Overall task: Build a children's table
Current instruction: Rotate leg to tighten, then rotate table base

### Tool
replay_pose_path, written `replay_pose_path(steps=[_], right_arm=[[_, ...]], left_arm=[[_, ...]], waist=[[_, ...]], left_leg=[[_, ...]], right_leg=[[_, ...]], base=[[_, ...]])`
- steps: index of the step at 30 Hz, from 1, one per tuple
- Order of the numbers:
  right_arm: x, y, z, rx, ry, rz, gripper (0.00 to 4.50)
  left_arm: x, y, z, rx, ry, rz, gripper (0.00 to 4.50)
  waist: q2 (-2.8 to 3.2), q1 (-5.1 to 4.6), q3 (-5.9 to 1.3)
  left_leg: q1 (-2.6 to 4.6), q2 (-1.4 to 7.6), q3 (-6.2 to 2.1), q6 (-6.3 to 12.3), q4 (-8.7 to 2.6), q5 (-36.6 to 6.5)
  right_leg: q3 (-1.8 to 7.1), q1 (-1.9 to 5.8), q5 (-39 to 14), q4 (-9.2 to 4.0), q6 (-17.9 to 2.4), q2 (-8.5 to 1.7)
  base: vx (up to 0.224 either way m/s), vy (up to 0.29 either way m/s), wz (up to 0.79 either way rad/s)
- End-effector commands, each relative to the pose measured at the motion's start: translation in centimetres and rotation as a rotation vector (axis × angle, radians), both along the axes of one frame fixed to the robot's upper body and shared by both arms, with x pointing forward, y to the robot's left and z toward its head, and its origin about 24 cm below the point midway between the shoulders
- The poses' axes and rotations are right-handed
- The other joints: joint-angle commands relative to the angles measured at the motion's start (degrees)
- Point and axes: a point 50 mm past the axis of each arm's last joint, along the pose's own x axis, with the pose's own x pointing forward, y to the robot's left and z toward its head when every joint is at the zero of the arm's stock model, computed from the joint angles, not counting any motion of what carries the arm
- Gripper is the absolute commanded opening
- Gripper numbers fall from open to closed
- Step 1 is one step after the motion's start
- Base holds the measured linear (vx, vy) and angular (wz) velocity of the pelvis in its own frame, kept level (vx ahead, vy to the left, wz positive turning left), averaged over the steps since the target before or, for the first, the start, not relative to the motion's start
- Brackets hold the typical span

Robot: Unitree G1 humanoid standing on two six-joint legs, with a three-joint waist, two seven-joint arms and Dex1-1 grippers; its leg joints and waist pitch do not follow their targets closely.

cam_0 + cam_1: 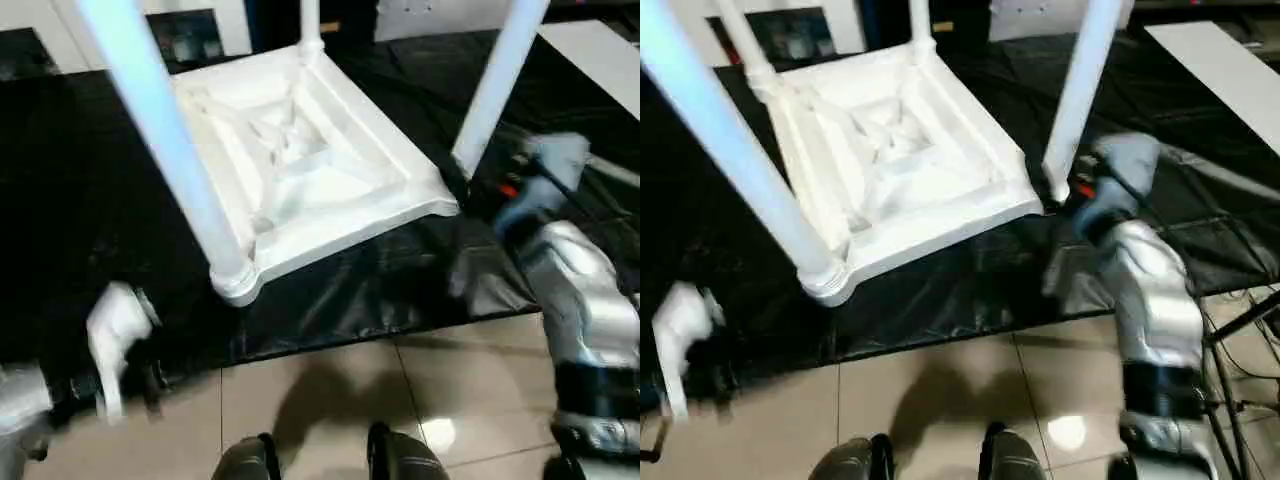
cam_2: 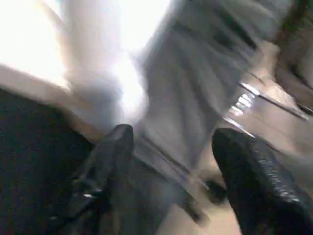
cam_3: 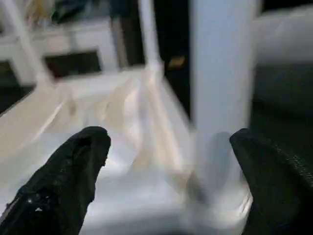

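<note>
Looking down over our forearms, we saw our left gripper [image 2: 171,161] low by the near edge of the black-covered work surface [image 1: 380,290], fingers parted around nothing. Our right gripper [image 3: 168,166] was spread wide, with one leg [image 3: 220,98] of the children's table [image 1: 300,160] standing between its fingers but not clamped. The table lay upside down on the black cover, ribbed underside up, legs standing in its corner sockets.
</note>
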Motion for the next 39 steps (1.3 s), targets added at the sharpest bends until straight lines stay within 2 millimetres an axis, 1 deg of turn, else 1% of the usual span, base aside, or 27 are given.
replay_pose_path(steps=[1, 2, 3, 4, 6, 7, 8, 11, 13, 15, 17, 18, 19, 20, 22, 24, 25, 26, 27, 28, 29, 30, 32, 35, 36, 38, 39], right_arm=[[-0.9, 1.9, -1.2, -0.041, 0.064, 0.108, 4.5], [-0.9, 1.9, -1.2, -0.041, 0.064, 0.108, 4.5], [-1.5, 2.6, -2.9, -0.074, 0.148, 0.137, 4.5], [-1.6, 2.6, -2.9, -0.075, 0.15, 0.137, 4.5], [-2.1, 3.6, -5.4, -0.138, 0.254, 0.12, 4.5], [-1.9, 3.7, -5.7, -0.151, 0.26, 0.1, 4.5], [-1.7, 3.8, -6.0, -0.158, 0.269, 0.079, 4.5], [-0.8, 3.9, -6.6, -0.2, 0.286, 0.028, 4.5], [0.0, 4.1, -6.9, -0.221, 0.284, 0.008, 4.5], [0.8, 4.4, -6.8, -0.208, 0.275, -0.003, 4.5], [2.1, 4.6, -6.3, -0.188, 0.251, -0.037, 4.5], [2.3, 4.6, -6.2, -0.189, 0.247, -0.045, 4.5], [2.8, 4.7, -5.8, -0.186, 0.23, -0.051, 4.5], [2.8, 4.7, -5.8, -0.186, 0.23, -0.051, 4.5], [3.4, 4.7, -5.0, -0.183, 0.208, -0.055, 4.5], [3.5, 4.8, -4.7, -0.188, 0.194, -0.051, 4.5], [3.7, 4.8, -4.7, -0.188, 0.189, -0.05, 4.5], [3.9, 4.8, -4.6, -0.193, 0.182, -0.044, 4.5], [4.0, 4.8, -4.6, -0.2, 0.179, -0.04, 4.5], [4.0, 4.8, -4.6, -0.2, 0.179, -0.04, 4.5], [4.1, 4.9, -4.6, -0.206, 0.175, -0.04, 4.5], [4.2, 4.9, -4.6, -0.208, 0.174, -0.042, 4.5], [4.3, 4.9, -4.6, -0.207, 0.172, -0.045, 4.5], [4.5, 4.9, -4.6, -0.204, 0.165, -0.065, 4.5], [4.5, 4.7, -4.6, -0.2, 0.161, -0.075, 4.5], [4.5, 4.1, -4.6, -0.193, 0.156, -0.101, 4.5], [4.3, 3.3, -4.8, -0.184, 0.153, -0.13, 4.5]], left_arm=[[0.4, 0.3, 0.3, -0.024, -0.023, 0.028, 3.32], [0.4, 0.3, 0.3, -0.024, -0.023, 0.028, 3.41], [1.0, -0.3, 0.8, -0.071, -0.04, 0.0, 3.44], [1.0, -0.4, 0.8, -0.073, -0.04, 0.0, 3.49], [2.4, -1.5, 1.4, -0.136, -0.071, -0.025, 3.74], [2.8, -1.8, 1.5, -0.148, -0.076, -0.031, 3.83], [3.1, -2.2, 1.6, -0.163, -0.08, -0.041, 3.87], [4.0, -3.7, 1.7, -0.215, -0.085, -0.083, 4.17], [4.4, -5.0, 1.7, -0.238, -0.084, -0.132, 4.31], [4.4, -6.2, 1.7, -0.268, -0.07, -0.196, 4.44], [3.7, -8.6, 1.8, -0.319, -0.03, -0.331, 4.44], [3.5, -9.0, 1.9, -0.325, -0.024, -0.353, 4.44], [3.0, -10.7, 1.9, -0.356, -0.001, -0.424, 4.44], [3.0, -10.7, 1.9, -0.356, -0.001, -0.424, 4.44], [2.9, -13.3, 1.8, -0.384, -0.001, -0.48, 4.44], [3.3, -14.4, 1.8, -0.385, -0.02, -0.49, 4.44], [3.4, -14.8, 1.8, -0.389, -0.024, -0.495, 4.44], [3.8, -15.9, 1.9, -0.392, -0.042, -0.499, 4.44], [4.2, -16.7, 1.9, -0.39, -0.059, -0.494, 4.44], [4.2, -16.7, 1.9, -0.39, -0.059, -0.494, 4.44], [5.2, -17.4, 1.9, -0.372, -0.086, -0.446, 4.44], [5.6, -17.7, 1.9, -0.364, -0.1, -0.428, 4.44], [6.2, -17.8, 1.8, -0.353, -0.109, -0.392, 4.44], [8.0, -17.9, 1.5, -0.295, -0.149, -0.296, 4.44], [8.6, -18.0, 1.6, -0.278, -0.175, -0.276, 4.44], [9.1, -18.2, 1.6, -0.275, -0.194, -0.262, 4.44], [9.5, -18.5, 1.6, -0.271, -0.217, -0.263, 4.44]], waist=[[-0.06, -0.31, -4.28], [-0.16, -0.37, -4.43], [-0.38, -0.92, -4.69], [-0.36, -1.04, -4.61], [-0.25, -1.03, -4.91], [-0.15, -0.9, -4.95], [-0.19, -0.91, -4.98], [-0.61, -0.93, -5.15], [-0.62, -0.92, -5.29], [-0.65, -0.95, -5.28], [-0.74, -0.94, -5.47], [-0.77, -0.92, -5.37], [-0.94, -0.99, -5.41], [-1.02, -1.07, -5.47], [-1.25, -1.33, -5.56], [-1.33, -1.28, -5.67], [-1.45, -1.26, -5.61], [-1.26, -1.39, -5.62], [-0.95, -1.45, -5.66], [-1.24, -1.65, -5.61], [-1.3, -1.66, -5.62], [-1.19, -1.81, -5.54], [-1.32, -1.86, -5.71], [-1.09, -2.26, -5.73], [-1.04, -2.27, -5.79], [-1.03, -2.26, -5.86], [-0.76, -2.24, -6.04]], left_leg=[[1.17, 1.73, -0.87, 2.13, -5.04, -17.9], [1.01, 1.7, -0.94, 2.45, -4.98, -17.1], [0.18, 1.67, -1.13, 2.92, -4.95, -15.1], [0.48, 1.74, -0.93, 3.01, -4.89, -15.1], [1.12, 1.59, -0.48, 3.31, -4.41, -13.3], [1.35, 1.62, -0.39, 3.32, -4.31, -13.1], [0.96, 1.6, -0.41, 3.39, -4.28, -12.3], [0.88, 1.52, -0.37, 3.18, -4.09, -11.8], [0.82, 1.4, -0.35, 3.19, -3.88, -11.3], [0.94, 1.53, -0.29, 3.32, -3.8, -11.6], [0.83, 1.66, -0.38, 3.63, -3.72, -10.6], [0.72, 1.56, -0.26, 3.81, -3.68, -10.4], [0.71, 1.63, -0.36, 3.87, -3.66, -10.0], [0.41, 1.62, -0.43, 4.23, -3.64, -9.2], [0.52, 1.61, -0.25, 5.05, -3.47, -8.6], [0.43, 1.48, -0.14, 5.74, -3.28, -7.9], [0.09, 1.38, -0.2, 6.01, -3.26, -7.8], [0.05, 1.42, -0.21, 6.06, -3.25, -7.9], [0.33, 1.35, -0.15, 6.0, -3.1, -8.5], [0.03, 1.31, -0.12, 6.07, -3.09, -8.6], [0.04, 1.34, -0.16, 5.72, -3.1, -9.0], [0.14, 1.24, -0.14, 5.78, -3.01, -9.8], [-0.03, 1.28, -0.27, 5.47, -3.01, -9.3], [0.23, 1.22, -0.21, 5.79, -2.94, -10.3], [0.2, 1.21, -0.32, 5.89, -2.98, -10.3], [0.34, 1.4, -0.32, 5.52, -2.94, -11.2], [0.31, 1.35, -0.33, 5.6, -2.91, -11.1]], right_leg=[[2.15, 2.62, -25.7, -3.53, -7.2, -1.93], [2.12, 2.76, -24.6, -3.29, -7.9, -1.98], [2.06, 3.44, -23.2, -2.87, -8.7, -2.19], [2.2, 3.08, -23.6, -3.15, -8.8, -2.16], [2.38, 2.64, -21.6, -3.14, -10.7, -2.0], [2.46, 2.43, -20.9, -3.15, -11.2, -2.0], [2.44, 2.7, -19.2, -2.83, -12.0, -2.05], [2.43, 2.9, -18.1, -2.46, -12.8, -1.99], [2.51, 3.08, -18.1, -2.32, -12.8, -2.11], [2.55, 2.97, -18.7, -2.34, -13.1, -2.28], [2.51, 3.17, -16.9, -1.88, -14.0, -2.32], [2.45, 3.27, -16.7, -2.09, -13.9, -2.12], [2.47, 3.3, -16.2, -1.9, -13.9, -2.09], [2.4, 3.58, -15.3, -1.68, -14.2, -2.12], [2.47, 3.57, -14.5, -1.81, -14.3, -2.0], [2.44, 3.62, -14.1, -1.8, -14.3, -1.93], [2.37, 3.85, -14.7, -1.86, -13.9, -2.03], [2.36, 3.88, -15.2, -1.92, -13.8, -2.1], [2.31, 3.73, -16.6, -2.18, -13.4, -2.05], [2.24, 3.83, -16.8, -2.32, -13.3, -2.02], [2.18, 3.96, -17.4, -2.36, -13.0, -2.03], [2.04, 3.73, -18.7, -2.68, -12.3, -1.8], [1.99, 4.04, -18.2, -2.5, -12.3, -1.86], [1.81, 3.72, -18.2, -2.82, -12.4, -1.6], [1.76, 3.84, -18.2, -2.82, -12.6, -1.66], [1.72, 3.81, -18.1, -2.71, -13.0, -1.7], [1.67, 3.91, -17.5, -2.79, -13.2, -1.68]], base=[[0.0, 0.0, 0.0], [0.0, 0.0, 0.0], [0.0, 0.0, 0.0], [0.0, 0.0, 0.0], [0.0, 0.0, 0.0], [0.0, 0.0, 0.0], [0.0, 0.0, 0.0], [0.0, 0.0, 0.0], [0.0, 0.0, 0.0], [0.0, 0.0, 0.0], [0.0, 0.0, 0.0], [0.0, 0.0, 0.0], [0.0, 0.0, 0.0], [0.0, 0.0, 0.0], [0.0, 0.0, 0.0], [0.0, 0.0, 0.0], [0.0, 0.0, 0.0], [0.0, 0.0, 0.0], [0.0, 0.0, 0.0], [0.0, 0.0, 0.0], [0.0, 0.0, 0.0], [0.0, 0.0, 0.0], [0.0, 0.0, 0.0], [0.0, 0.0, 0.0], [0.0, 0.0, 0.0], [0.0, 0.0, 0.0], [0.0, 0.0, 0.0]])
